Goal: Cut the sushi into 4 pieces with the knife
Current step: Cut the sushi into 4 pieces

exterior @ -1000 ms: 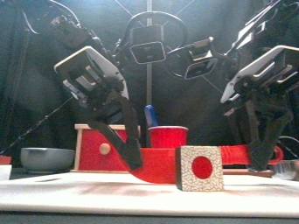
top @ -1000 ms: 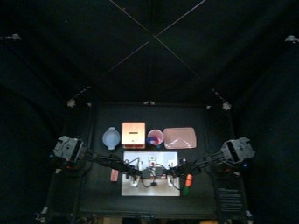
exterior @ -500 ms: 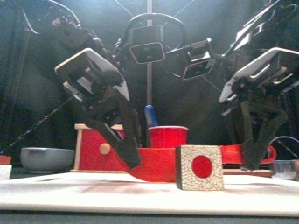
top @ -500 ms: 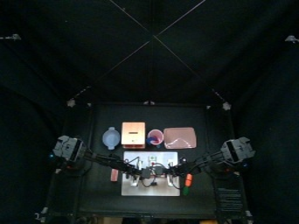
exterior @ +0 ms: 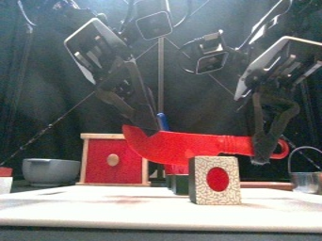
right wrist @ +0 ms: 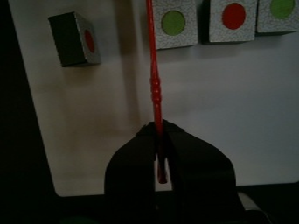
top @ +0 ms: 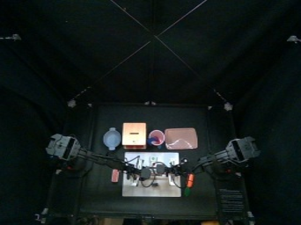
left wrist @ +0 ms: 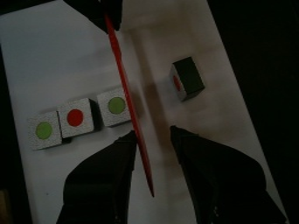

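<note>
A red toy knife [exterior: 208,143] hangs level above the white cutting board [left wrist: 65,61]. My right gripper [right wrist: 156,131] is shut on its handle. My left gripper [left wrist: 149,138] is open, its jaws standing either side of the blade [left wrist: 126,96] without touching it. On the board, three sushi blocks [left wrist: 76,118] stand in a row, two with green centres and one with red. One more block [left wrist: 187,76] stands apart on the other side of the knife. In the front view this lone block [exterior: 216,181] stands near, white-faced with a red dot.
Behind the board stand the wooden box with a red drawer front [exterior: 111,160], the blue-grey bowl [exterior: 51,170], the red cup [top: 157,136] and the pink tray [top: 180,137]. A small metal pail [exterior: 308,177] is at the far right. Small toys [top: 188,182] lie beside the board.
My left gripper has opened and let go of the knife blade. Both arms have risen, and the knife has lifted from just above the board to about the height of the block's top.
</note>
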Available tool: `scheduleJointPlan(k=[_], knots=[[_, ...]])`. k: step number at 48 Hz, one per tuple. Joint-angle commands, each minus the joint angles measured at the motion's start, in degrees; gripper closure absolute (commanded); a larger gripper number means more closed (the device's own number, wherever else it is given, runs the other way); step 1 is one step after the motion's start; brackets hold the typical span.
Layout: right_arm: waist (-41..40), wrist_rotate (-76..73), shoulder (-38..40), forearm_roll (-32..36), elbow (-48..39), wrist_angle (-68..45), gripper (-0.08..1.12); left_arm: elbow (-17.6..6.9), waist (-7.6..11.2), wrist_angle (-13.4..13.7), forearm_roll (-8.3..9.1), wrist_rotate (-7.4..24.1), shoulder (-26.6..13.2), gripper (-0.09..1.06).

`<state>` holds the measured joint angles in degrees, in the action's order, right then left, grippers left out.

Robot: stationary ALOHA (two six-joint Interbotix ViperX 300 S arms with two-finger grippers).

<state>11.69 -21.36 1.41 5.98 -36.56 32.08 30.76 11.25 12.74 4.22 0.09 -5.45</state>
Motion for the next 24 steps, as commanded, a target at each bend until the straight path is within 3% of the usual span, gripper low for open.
scheduleJointPlan(k=[1, 12, 18, 24], knots=[[-0.4, -0.2, 4.0, -0.4, 0.1, 1.8, 0.77, -0.1, 0.09, -0.4, 0.18, -0.1, 3.3, 0.22], [-0.3, -0.4, 9.9, -1.6, -1.9, 7.0, 0.77, 3.0, -0.35, -0.4, 0.09, -0.4, 8.3, 0.22], [-0.3, -0.3, 13.3, -3.7, -3.8, 9.9, 0.76, 6.0, -1.23, -1.2, -1.05, -0.4, 11.9, 0.22], [-0.1, -0.2, 17.5, -6.0, -6.0, 12.2, 0.75, 8.5, -2.46, -3.9, -3.16, -0.4, 15.5, 0.22]])
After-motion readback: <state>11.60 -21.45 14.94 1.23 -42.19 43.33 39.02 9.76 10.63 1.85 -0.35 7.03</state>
